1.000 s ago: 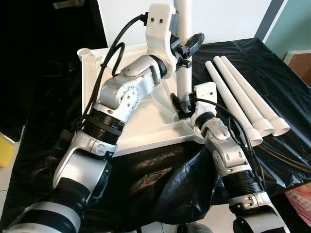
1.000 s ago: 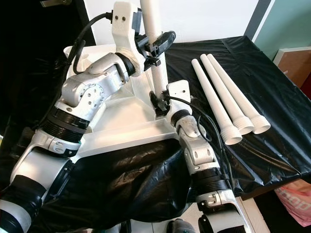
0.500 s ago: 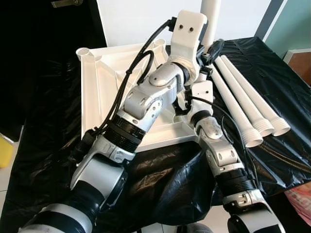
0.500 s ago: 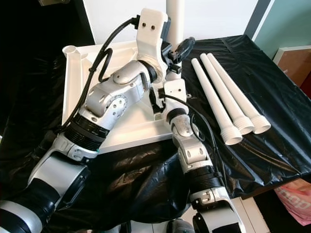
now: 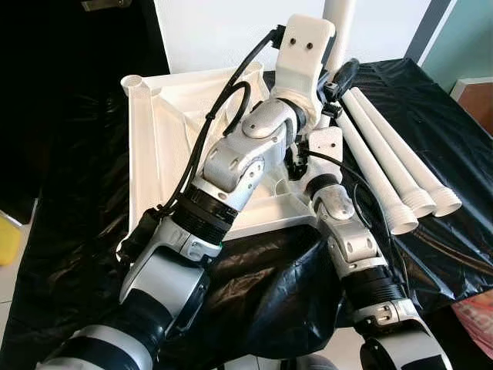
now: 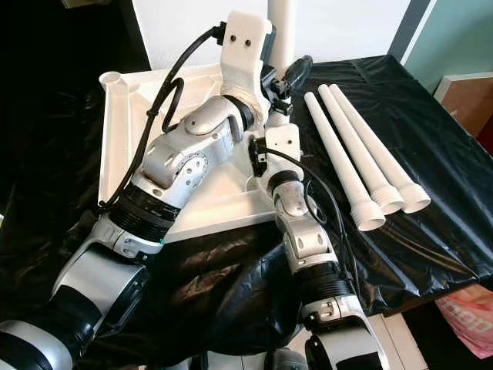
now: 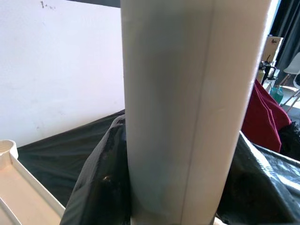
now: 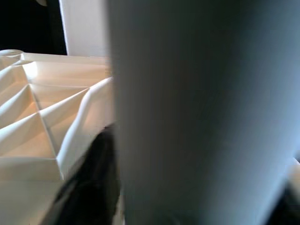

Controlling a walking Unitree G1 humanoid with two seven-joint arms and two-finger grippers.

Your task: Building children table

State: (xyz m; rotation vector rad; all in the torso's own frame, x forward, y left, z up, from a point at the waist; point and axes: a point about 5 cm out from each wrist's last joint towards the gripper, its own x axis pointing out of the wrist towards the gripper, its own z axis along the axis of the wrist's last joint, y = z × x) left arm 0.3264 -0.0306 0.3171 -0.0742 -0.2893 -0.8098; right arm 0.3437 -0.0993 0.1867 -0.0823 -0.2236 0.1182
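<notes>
The left gripper (image 6: pixel 283 79) has its black fingers (image 6: pixel 296 71) closed round the upright white leg (image 6: pixel 282 23), high on the shaft, with the leg standing at the near right corner of the upturned white tabletop (image 6: pixel 127 131). In the left wrist view the leg (image 7: pixel 187 108) rises straight up close to the camera, black plastic bunched behind it. Lower down, the right gripper (image 6: pixel 256 158) sits at the foot of the same leg, against the tabletop's corner; I cannot tell whether its fingers are open or closed there. The right wrist view shows the leg (image 8: pixel 201 112) very near and the ribbed underside of the tabletop (image 8: pixel 42 117) beside it. The tabletop lies underside up on a table draped in black sheeting (image 6: pixel 400 231). Just beside it to the right, three spare white legs (image 6: pixel 354 150) lie side by side on the sheeting, threaded ends toward the robot.
</notes>
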